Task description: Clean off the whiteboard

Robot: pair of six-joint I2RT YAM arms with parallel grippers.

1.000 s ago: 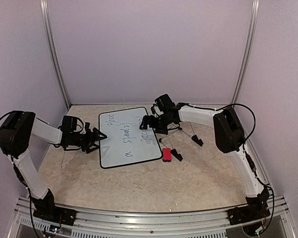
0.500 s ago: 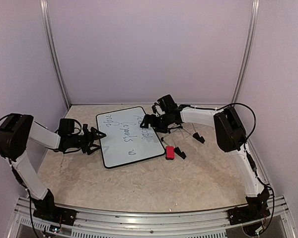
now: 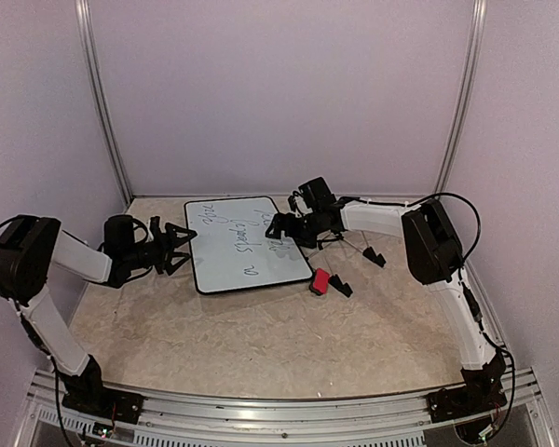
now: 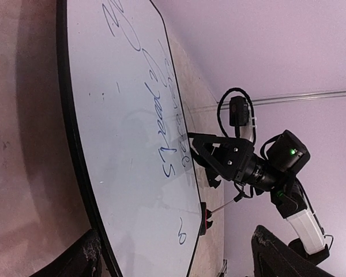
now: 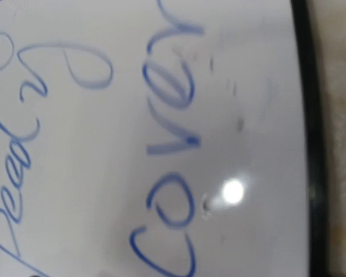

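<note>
1. Whiteboard (image 3: 225, 270). It lies tilted on the table (image 3: 261, 345) with its left edge raised, toward the far side, between the two arms. We see a black rim, rounded corners and blue handwriting across most of the face. The right wrist view reads "cover" close to the rim.

2. Left gripper (image 3: 188, 250). It is raised at the board's left edge with its claw spread wide. In the left wrist view one finger (image 4: 83, 259) sits just outside the rim and the other is well apart from it, on the far side of the frame. We cannot tell whether either one touches the board.

3. Right gripper (image 3: 276, 229). It is over the board's right part, close above the writing. Its own camera shows only board surface, and though its claw is open, we cannot tell how wide.

4. Eraser (image 3: 320, 280). This is a small red block on the table just off the board's near right corner, apart from both grippers.
</note>
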